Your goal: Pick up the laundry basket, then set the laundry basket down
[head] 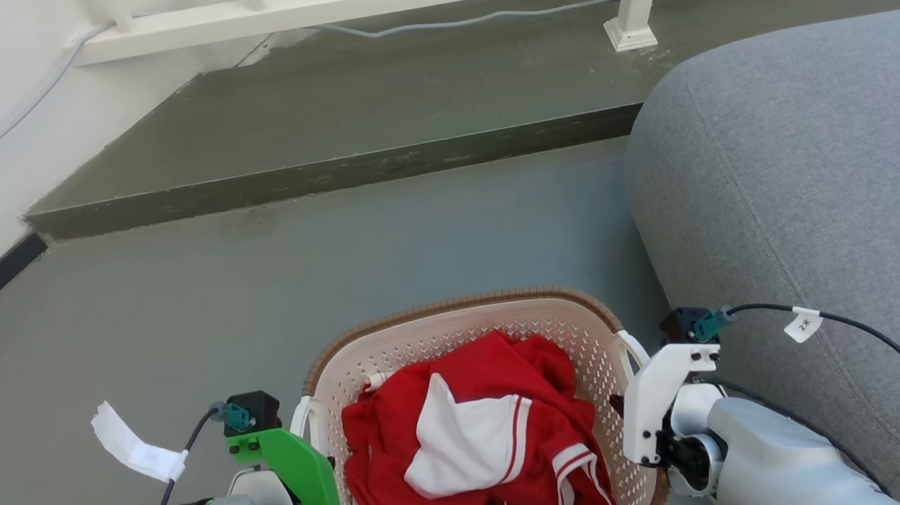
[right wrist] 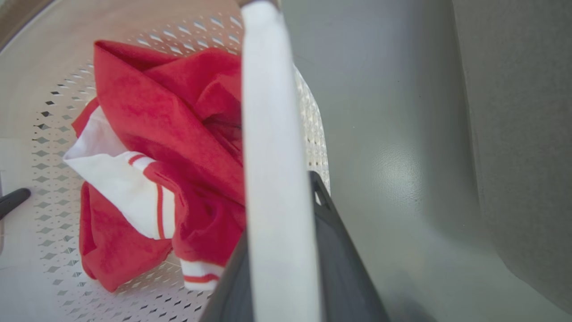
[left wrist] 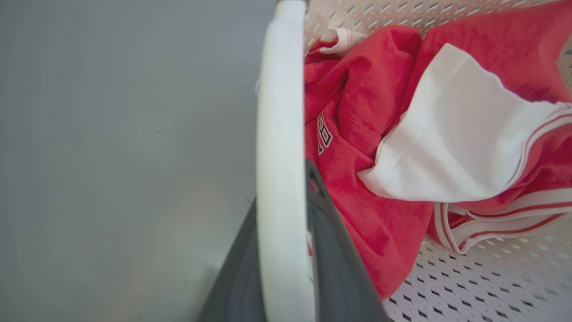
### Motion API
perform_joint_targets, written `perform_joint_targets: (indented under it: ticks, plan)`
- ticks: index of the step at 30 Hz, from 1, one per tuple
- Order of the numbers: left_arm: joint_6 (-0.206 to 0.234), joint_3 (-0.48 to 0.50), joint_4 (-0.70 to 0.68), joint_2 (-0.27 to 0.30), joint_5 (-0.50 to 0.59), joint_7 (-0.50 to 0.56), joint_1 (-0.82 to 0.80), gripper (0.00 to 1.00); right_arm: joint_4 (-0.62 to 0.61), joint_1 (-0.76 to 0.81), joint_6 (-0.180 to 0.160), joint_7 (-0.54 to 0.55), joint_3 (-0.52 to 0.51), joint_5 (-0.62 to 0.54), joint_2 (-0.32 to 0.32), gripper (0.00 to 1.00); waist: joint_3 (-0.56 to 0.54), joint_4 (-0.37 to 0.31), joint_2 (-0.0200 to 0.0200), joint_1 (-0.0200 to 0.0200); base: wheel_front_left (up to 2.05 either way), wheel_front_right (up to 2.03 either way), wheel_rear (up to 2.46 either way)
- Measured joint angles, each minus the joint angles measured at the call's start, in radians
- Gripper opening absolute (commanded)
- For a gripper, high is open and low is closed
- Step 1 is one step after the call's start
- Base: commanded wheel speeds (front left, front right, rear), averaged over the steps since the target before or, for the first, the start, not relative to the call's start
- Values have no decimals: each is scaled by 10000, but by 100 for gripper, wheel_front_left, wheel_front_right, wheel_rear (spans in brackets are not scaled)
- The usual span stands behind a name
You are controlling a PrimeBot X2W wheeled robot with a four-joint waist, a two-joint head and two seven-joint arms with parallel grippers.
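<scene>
We see the laundry basket [head: 456, 333] standing upright: cream-white, perforated, rounded-rectangular, with a brown woven-look rim band [head: 461, 305]. A crumpled red-and-white garment [head: 470, 433] lies inside it. The white left handle [left wrist: 281, 134] is clamped between the fingers of the left tool [left wrist: 281, 188], and the right handle [right wrist: 272, 134] between those of the right tool [right wrist: 279, 201]. We cannot tell whether its base touches the floor [head: 262, 281].

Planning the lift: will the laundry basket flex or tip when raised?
Probably light: the laundry basket holds one red-and-white garment. Perforated plastic walls may flex slightly. Left handle and right handle are gripped, so tipping seems unlikely.
</scene>
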Motion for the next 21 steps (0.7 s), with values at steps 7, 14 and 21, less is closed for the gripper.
perform_joint_targets:
  ticks: [7,14,21]
  plan:
    - [0,10,8,-12,-75,-2,-7,0,-2,-21,-2,17,88,52,-6,0,178,-50,0,0,0,0,0]
    - [0,33,-2,10,-100,-35,-41,0,-100,-117,-35,29,178,86,-15,0,511,-113,0,0,0,0,0]
    - [0,42,-107,171,-100,-301,-465,0,-311,-533,-111,-128,207,86,-36,0,959,-185,0,0,0,0,0]
